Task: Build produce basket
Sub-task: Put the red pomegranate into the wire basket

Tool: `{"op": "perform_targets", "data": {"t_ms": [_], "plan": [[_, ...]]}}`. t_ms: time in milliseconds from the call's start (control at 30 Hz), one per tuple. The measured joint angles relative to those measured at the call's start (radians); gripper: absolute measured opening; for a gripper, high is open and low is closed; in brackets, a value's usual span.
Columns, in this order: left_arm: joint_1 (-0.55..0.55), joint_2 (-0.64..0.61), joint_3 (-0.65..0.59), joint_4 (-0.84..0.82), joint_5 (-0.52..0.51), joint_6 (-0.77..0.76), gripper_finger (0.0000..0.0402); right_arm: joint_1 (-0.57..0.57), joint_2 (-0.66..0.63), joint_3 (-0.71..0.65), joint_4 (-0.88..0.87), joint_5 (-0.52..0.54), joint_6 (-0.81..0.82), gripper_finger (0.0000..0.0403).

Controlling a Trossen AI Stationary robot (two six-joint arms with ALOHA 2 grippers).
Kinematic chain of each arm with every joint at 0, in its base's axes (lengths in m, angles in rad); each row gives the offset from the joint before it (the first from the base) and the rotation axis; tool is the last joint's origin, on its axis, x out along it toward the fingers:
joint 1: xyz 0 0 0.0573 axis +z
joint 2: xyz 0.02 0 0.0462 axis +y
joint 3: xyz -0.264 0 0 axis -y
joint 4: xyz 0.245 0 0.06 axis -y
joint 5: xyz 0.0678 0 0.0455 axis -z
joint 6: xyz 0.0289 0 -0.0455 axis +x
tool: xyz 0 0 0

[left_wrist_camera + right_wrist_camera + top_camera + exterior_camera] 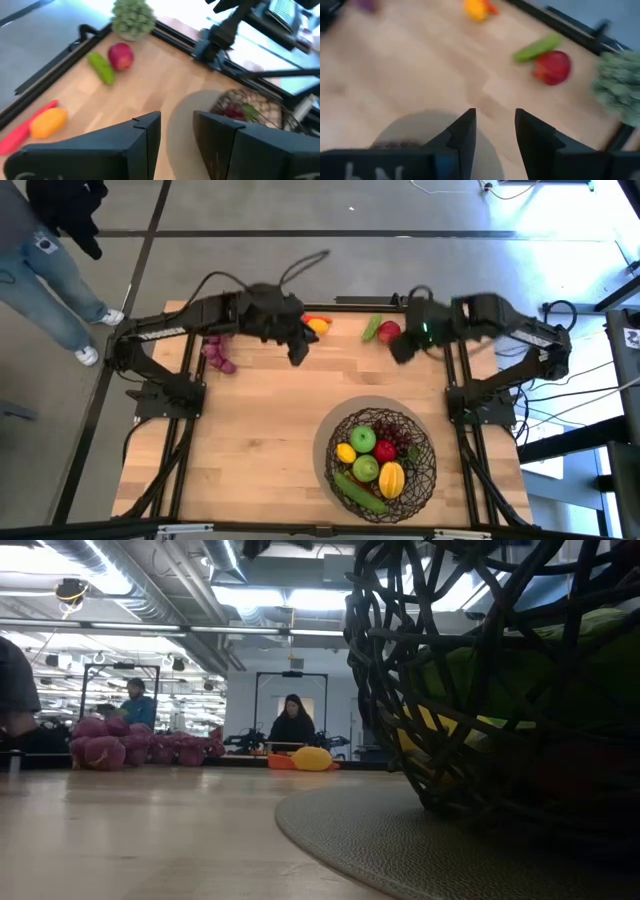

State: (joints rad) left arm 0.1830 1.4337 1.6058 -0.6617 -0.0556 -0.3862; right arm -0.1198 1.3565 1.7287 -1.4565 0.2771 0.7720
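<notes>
- The left gripper [298, 352] is hovering over the bench [260, 440], fingers apart, empty.
- The right gripper [401, 350] is hanging beside the red apple [389, 331], parted, empty.
- The basket [421, 470] is holding produce.

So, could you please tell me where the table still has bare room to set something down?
The widest bare patch is the wooden middle and near-left of the table, bordered by the purple onions at the far left and the basket on its round mat at the near right. The far edge is crowded: lemon, cucumber, red apple, with both arms above.
</notes>
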Motion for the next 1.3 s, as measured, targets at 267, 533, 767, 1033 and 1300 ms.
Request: {"op": "perform_targets", "data": {"t_ms": [267,533,767,1033,1300], "plan": [[0.164,0.044,0.001,-0.004,0.033,0.063,0.0103,-0.373,0.082,-0.002,0.029,-0.137,-0.136,0.0129],[0.303,0.149,0.0,0.002,0.299,0.313,0.0103,-0.528,0.212,-0.002,0.064,-0.254,-0.156,0.0129],[0.385,0.19,0.0,-0.002,0.484,0.665,0.0103,-0.544,0.303,-0.003,0.082,-0.21,-0.137,0.0129],[0.476,0.211,0.0,-0.022,0.632,0.96,0.0103,-0.544,0.347,-0.003,0.085,-0.181,0.187,0.0129],[0.517,0.222,0.0,-0.023,0.636,1.078,0.0103,-0.544,0.36,-0.003,0.054,-0.154,0.293,0.0129]]}}
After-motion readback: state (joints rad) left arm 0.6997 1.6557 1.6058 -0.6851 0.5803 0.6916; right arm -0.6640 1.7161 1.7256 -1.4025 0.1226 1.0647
